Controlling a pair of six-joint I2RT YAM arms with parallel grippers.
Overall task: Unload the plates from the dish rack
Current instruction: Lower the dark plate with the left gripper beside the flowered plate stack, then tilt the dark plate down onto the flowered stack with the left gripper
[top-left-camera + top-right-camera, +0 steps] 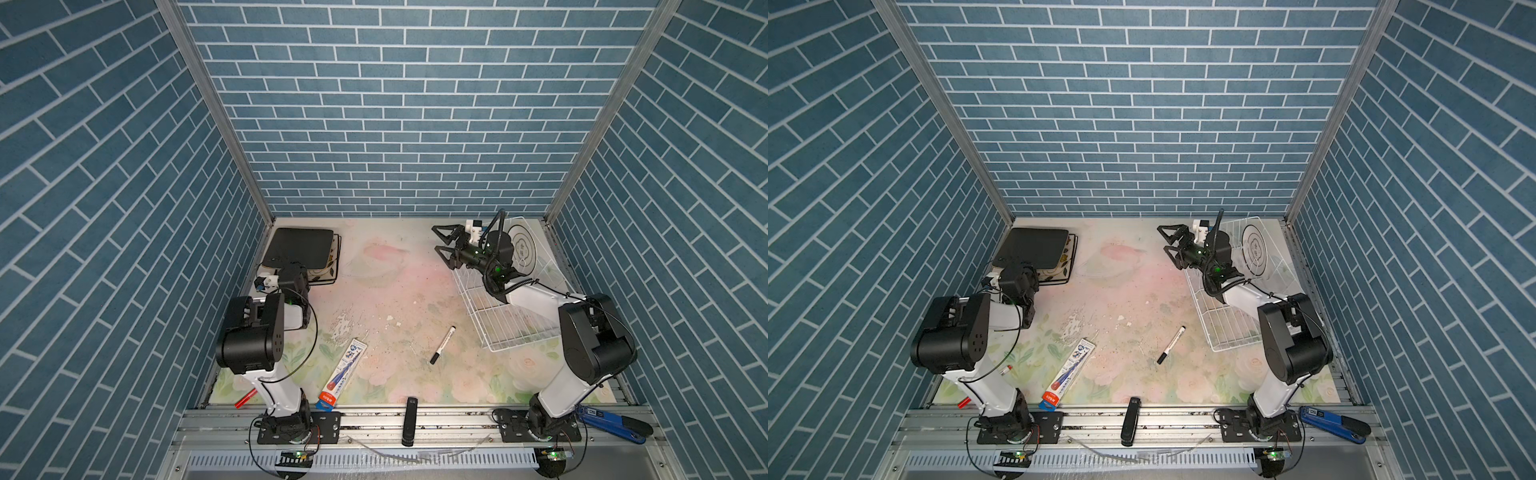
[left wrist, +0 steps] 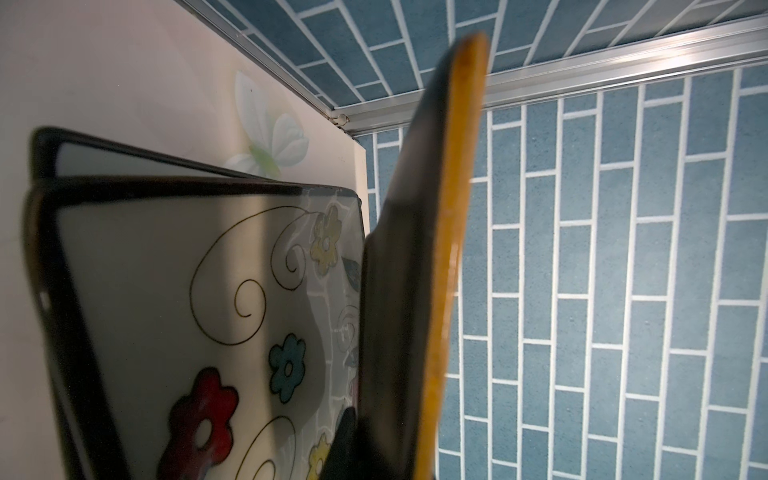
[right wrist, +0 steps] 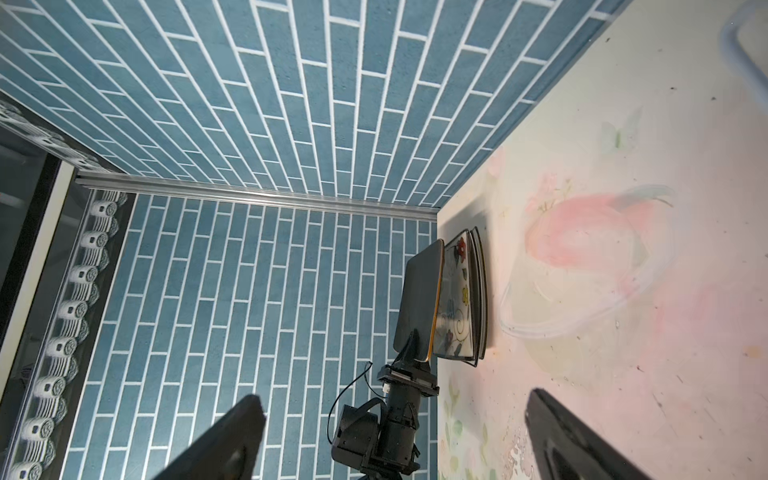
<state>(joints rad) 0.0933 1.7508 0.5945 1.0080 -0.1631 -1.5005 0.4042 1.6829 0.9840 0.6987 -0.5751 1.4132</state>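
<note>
Four plates are visible. One black plate (image 1: 299,247), clamped at its near edge by the left gripper (image 3: 413,351), is held over two plates stacked at far left: a flowered plate (image 2: 187,311) on a black-rimmed plate (image 2: 124,160). One round plate (image 1: 524,245) stands in the single dish rack (image 1: 505,330), far right. The right gripper (image 1: 435,238) is spread wide and holds nothing.

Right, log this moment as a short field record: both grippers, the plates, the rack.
left gripper: shut on the edge of the black plate
black plate: held tilted over the stack in the far left corner
stack: flowered plate on a white black-rimmed plate
right gripper: open, empty, at the left side of the dish rack
dish rack: one round plate standing at its far end
left to unload: the round plate
</note>
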